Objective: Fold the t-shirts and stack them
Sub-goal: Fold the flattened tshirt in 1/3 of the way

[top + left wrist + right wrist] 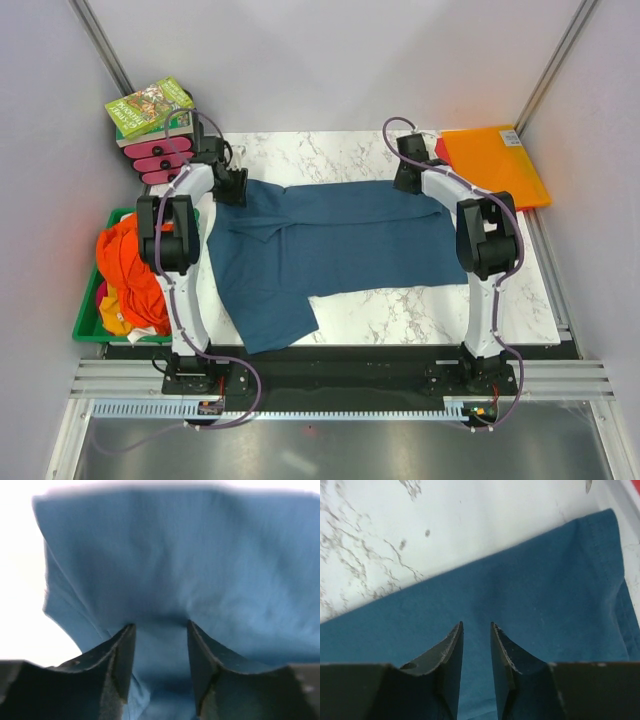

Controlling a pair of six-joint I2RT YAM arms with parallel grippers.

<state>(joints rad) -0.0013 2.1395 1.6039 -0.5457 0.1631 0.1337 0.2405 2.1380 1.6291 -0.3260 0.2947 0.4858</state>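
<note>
- While the teal t-shirt [330, 245] lies spread across the middle of the marble table [420, 310], a lengthwise fold is already in it: far part turned over toward 6 o'clock, collar end toward 9 o'clock, hem toward 3 o'clock, one sleeve trailing to 7 o'clock.
- Left gripper [232, 186] sits at the shirt's 10 o'clock corner. In its wrist view the fingers [120, 655] stand apart over cloth that lies on the table. Judged not clamped on the teal t-shirt.
- Right gripper [408, 180] sits at the shirt's 1 o'clock edge, near the hem corner. Fingers nearly together over flat cloth. Cannot tell whether they pinch it or only hover.
- Orange t-shirts [125, 265] are heaped unfolded in the green bin [85, 325], at 9 o'clock off the table.
- Orange folder [495, 160] at 2 o'clock; not part of the job.
- Progress: early. First lengthwise fold laid, no stack begun. Likely step in hand: working at the far edge after a first lengthwise fold toward 6 o'clock. Left to do: fold this shirt further, then the orange ones, then stack.
</note>
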